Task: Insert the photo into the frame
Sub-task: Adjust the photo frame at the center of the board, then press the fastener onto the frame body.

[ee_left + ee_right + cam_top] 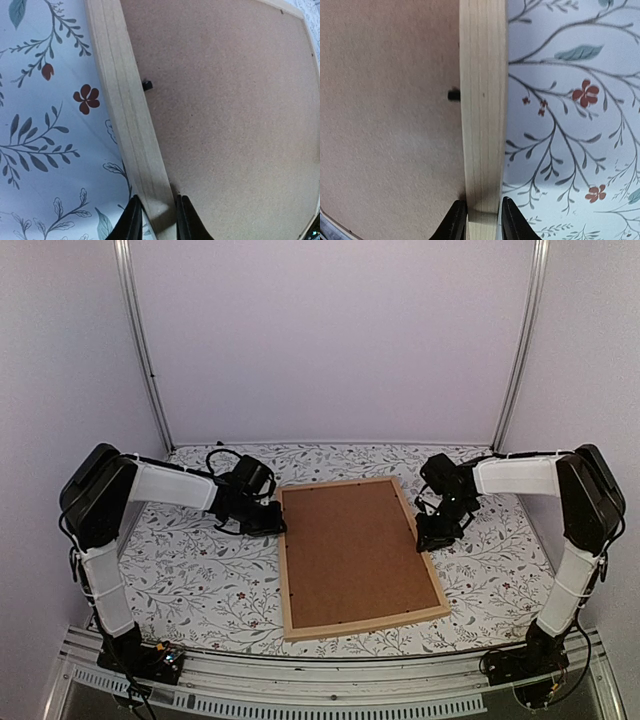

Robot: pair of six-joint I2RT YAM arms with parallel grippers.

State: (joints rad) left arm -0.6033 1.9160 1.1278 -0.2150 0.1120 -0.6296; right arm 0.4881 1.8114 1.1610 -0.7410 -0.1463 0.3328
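The light wood frame (365, 623) lies flat in the middle of the table, back side up, with the brown backing board (350, 550) filling it. The photo is hidden. My left gripper (272, 523) grips the frame's left rail near the far corner; in the left wrist view its fingers (156, 220) sit on both sides of the rail (127, 110). My right gripper (428, 536) is opening around the right rail; in the right wrist view its fingers (483, 220) straddle the rail (482, 100) next to the board (385, 100).
A floral tablecloth (200, 580) covers the table. Small black retaining tabs stick out from the rails over the board (147, 84) (453, 94). White walls and metal posts (145, 350) enclose the back and sides.
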